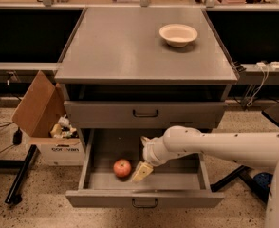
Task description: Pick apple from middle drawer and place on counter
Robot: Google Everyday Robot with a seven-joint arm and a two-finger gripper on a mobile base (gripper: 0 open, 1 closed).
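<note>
Apple [122, 167] not yet grasped.
The gripper [141, 157], spread and empty, is in the middle drawer [177, 198] beside the apple; placing on the counter [130, 46] remains.

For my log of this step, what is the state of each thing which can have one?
middle drawer: pulled open
apple: lying loose in middle drawer, not held
end effector: inside middle drawer, close beside apple
bowl: upright on counter
cardboard box: flap open
</note>
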